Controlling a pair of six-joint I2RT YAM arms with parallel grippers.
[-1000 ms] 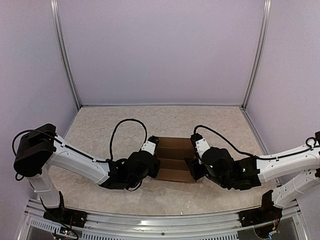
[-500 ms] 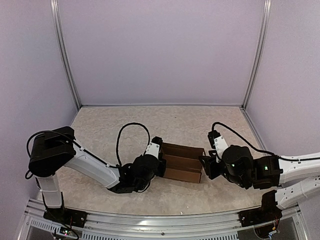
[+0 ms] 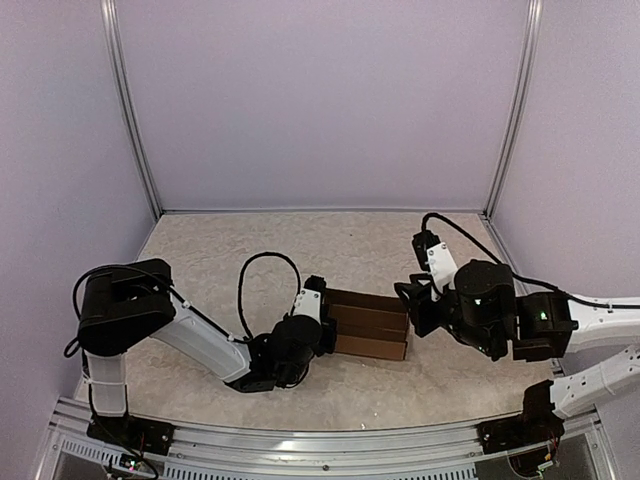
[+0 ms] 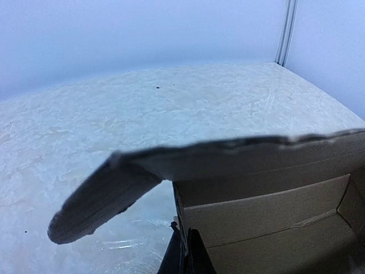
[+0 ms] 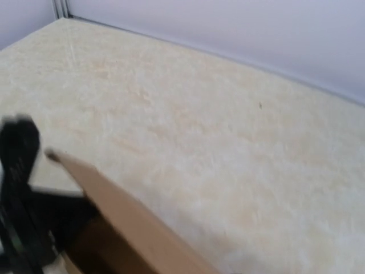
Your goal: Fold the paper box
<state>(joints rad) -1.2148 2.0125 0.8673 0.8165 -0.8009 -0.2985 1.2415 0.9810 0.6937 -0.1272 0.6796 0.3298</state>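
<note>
Roughly at the middle of the counter (image 3: pixel 300 250), toward its near edge in the top view, lies the paper box (image 3: pixel 368 322), plain brown cardboard with its long side running from 9 o'clock to 3 o'clock and slightly skewed, its creased panels showing as parallel bands. At the box's 9 o'clock end the left fingers (image 3: pixel 325 325) meet the cardboard, the left arm reaching in low from 8 o'clock. In the left wrist view a dark flap edge of the box (image 4: pixel 228 157) crosses the frame, the brown inner walls sit below it toward 4 o'clock, and two dark fingertips (image 4: pixel 191 254) stand close together at 6 o'clock against the cardboard; whether they pinch it cannot be told. At the box's 3 o'clock end the right fingers (image 3: pixel 408 305) are raised well above the box, clear of it. The right wrist view shows the black left gripper, blurred, at 9 o'clock and a brown edge of the box (image 5: pixel 125 228) slanting toward 6 o'clock; the state of the right fingers cannot be told either. A black cable (image 3: pixel 262 258) loops above the left wrist, at 10 o'clock from the box. Lilac walls (image 3: pixel 320 100) enclose the counter.
</note>
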